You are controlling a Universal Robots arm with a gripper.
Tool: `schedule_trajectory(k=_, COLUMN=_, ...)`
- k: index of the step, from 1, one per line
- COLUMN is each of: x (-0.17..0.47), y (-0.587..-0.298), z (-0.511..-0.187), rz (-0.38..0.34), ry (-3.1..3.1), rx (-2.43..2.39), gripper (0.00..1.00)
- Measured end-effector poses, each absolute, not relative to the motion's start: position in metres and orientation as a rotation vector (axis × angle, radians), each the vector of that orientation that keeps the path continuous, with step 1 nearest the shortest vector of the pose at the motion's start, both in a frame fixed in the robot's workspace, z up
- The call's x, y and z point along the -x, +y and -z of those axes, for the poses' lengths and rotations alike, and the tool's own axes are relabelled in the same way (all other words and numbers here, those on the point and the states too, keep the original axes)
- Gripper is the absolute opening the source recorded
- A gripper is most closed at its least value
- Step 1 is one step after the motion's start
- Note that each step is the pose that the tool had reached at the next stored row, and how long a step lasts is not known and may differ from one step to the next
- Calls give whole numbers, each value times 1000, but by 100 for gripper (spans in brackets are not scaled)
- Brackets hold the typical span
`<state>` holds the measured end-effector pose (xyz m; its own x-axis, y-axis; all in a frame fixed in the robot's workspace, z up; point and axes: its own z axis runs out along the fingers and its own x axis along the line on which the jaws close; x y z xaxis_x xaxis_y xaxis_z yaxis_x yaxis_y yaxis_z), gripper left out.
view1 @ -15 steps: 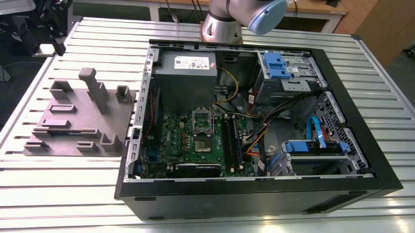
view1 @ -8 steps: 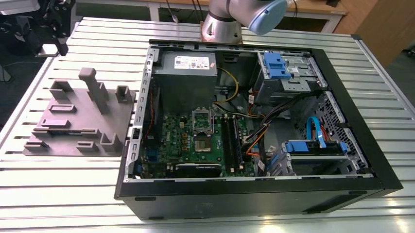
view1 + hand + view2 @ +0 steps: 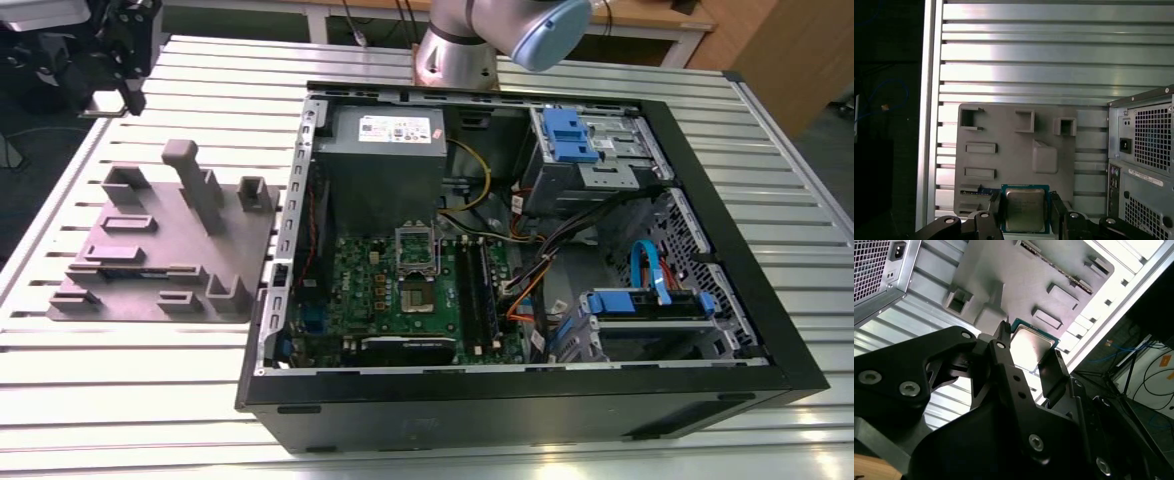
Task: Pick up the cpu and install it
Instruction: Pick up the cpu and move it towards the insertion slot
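The cpu (image 3: 1024, 210) is a small square chip with a silvery top and a thin greenish edge. My gripper (image 3: 1024, 204) is shut on it, one black finger (image 3: 995, 210) on each side. In the second wrist view the cpu (image 3: 1030, 344) sits between the same fingertips (image 3: 1003, 335), held in the air well above the grey moulded plate (image 3: 1004, 130). In the exterior view my gripper (image 3: 123, 95) hangs over the table's far corner at the exterior view's left, beyond the plate (image 3: 160, 250). The silver-framed socket (image 3: 416, 243) lies on the green motherboard inside the open computer case.
The black computer case (image 3: 747, 330) lies open on the slatted metal table (image 3: 134, 380), with a grey power supply (image 3: 380, 140), blue drive cages (image 3: 567, 135) and loose cables inside. Upright posts (image 3: 184, 170) rise from the plate. The arm's base (image 3: 454, 55) stands behind the case.
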<state>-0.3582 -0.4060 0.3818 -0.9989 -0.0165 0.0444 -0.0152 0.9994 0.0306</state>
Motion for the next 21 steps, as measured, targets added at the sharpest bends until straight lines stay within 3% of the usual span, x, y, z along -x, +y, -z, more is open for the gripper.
schedule_trajectory(k=21, x=344, y=-406, z=-382, rz=47, ry=-3097, rx=-25, gripper=47)
